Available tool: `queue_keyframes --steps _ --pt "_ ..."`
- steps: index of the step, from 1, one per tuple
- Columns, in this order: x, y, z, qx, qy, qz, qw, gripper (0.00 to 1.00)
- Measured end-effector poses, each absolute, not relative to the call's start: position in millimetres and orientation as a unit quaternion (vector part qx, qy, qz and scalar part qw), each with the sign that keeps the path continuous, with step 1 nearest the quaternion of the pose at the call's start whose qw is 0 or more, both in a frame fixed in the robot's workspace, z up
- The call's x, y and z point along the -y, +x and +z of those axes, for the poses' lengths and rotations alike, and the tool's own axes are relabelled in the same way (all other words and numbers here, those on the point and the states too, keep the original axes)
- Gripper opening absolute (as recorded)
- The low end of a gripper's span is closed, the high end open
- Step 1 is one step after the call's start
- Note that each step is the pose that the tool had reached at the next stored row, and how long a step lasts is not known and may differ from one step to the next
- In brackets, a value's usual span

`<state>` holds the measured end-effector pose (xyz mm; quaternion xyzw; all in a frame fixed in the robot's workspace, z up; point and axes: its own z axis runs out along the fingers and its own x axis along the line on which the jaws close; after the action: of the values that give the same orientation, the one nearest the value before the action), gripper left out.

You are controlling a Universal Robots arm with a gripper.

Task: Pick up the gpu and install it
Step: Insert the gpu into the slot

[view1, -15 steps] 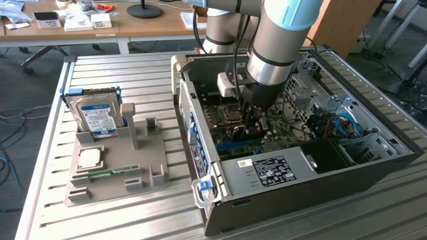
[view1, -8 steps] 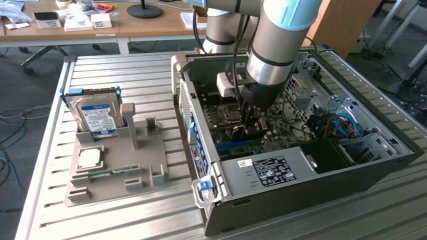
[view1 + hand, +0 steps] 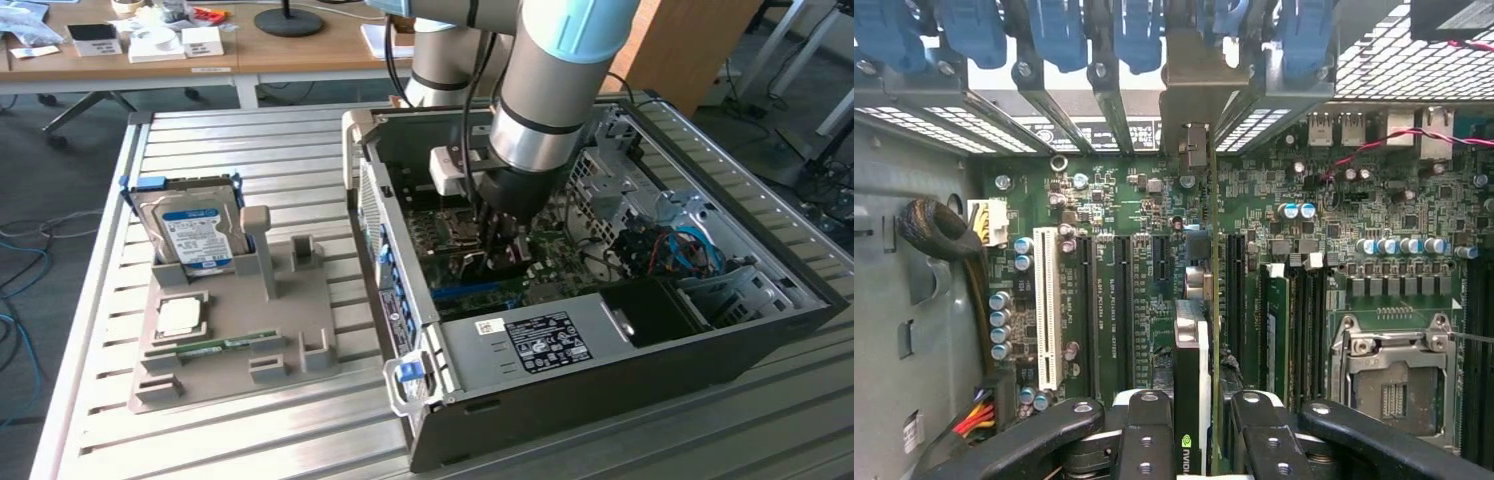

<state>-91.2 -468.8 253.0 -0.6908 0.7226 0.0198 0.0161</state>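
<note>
1. Reaching down into the open computer case (image 3: 627,330), the arm in the exterior view has its end effector (image 3: 505,250) low over the motherboard (image 3: 467,255), near the middle of the chassis. The case lies on its side on the slatted metal tabletop (image 3: 200,440).
2. On the exterior view's left, a grey parts holder (image 3: 287,320) carries a hard drive (image 3: 195,232) with a blue-white label standing upright, a processor chip (image 3: 180,317) lying flat, and a narrow green memory stick (image 3: 220,347). The upright slots just beside the hard drive stand vacant, which suggests the pick-up is done.
3. In the wrist view, the end effector (image 3: 1194,430) is clenched on the gpu (image 3: 1192,370), its black fingers (image 3: 1144,430) pressing either side of the card, which is seen edge-on.
4. The gpu's silver bracket (image 3: 1199,100) reaches up to the rear slot openings of the case, between the blue retainer clips (image 3: 1059,35). The card's lower edge runs along one of the long black expansion slots (image 3: 1234,290) of the motherboard (image 3: 1104,200), well to the right of the white slot (image 3: 1048,310).
5. Whether the card is fully seated cannot be told from either view. As a judgement, the task is well along: the card is picked and lined up at its slot, while the final press home and the release remain.
</note>
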Motion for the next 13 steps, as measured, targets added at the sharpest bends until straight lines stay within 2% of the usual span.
queue_keyframes --steps 13 --pt "468.4 -92.0 247.6 -0.723 -0.691 0.020 0.016 0.27"
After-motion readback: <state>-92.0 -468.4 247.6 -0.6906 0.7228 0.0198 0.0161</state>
